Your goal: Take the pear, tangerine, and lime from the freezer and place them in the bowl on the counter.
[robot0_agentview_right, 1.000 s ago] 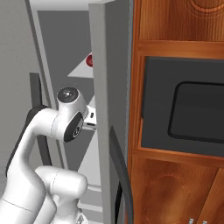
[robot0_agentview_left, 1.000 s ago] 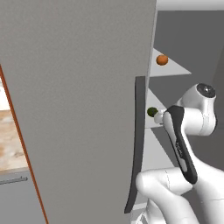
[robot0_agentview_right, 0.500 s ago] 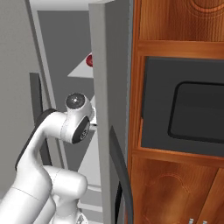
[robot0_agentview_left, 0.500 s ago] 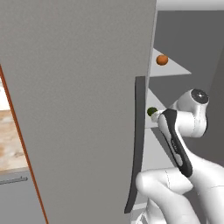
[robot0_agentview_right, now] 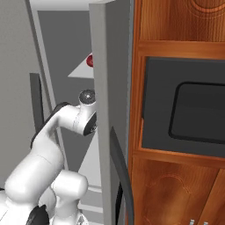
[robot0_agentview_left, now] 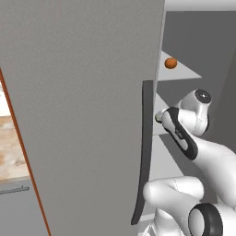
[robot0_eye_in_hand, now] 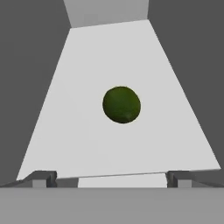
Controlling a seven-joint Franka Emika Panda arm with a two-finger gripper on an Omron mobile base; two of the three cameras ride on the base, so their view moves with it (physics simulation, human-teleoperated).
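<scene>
While the hand (robot0_eye_in_hand: 112,178) hovers with fingers spread, released, a lime (robot0_eye_in_hand: 121,104) sits straight ahead on the freezer shelf (robot0_eye_in_hand: 70,122).

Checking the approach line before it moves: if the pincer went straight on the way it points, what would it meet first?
Most likely the lime, lying alone on the pale shelf, centred between the open pincer's tips. Nothing seems to stand between them, though depth is hard to judge.

Two rear flank views into freezer (robot0_agentview_left: 92,115); hand camera close over shelf (robot0_eye_in_hand: 118,144)
</scene>
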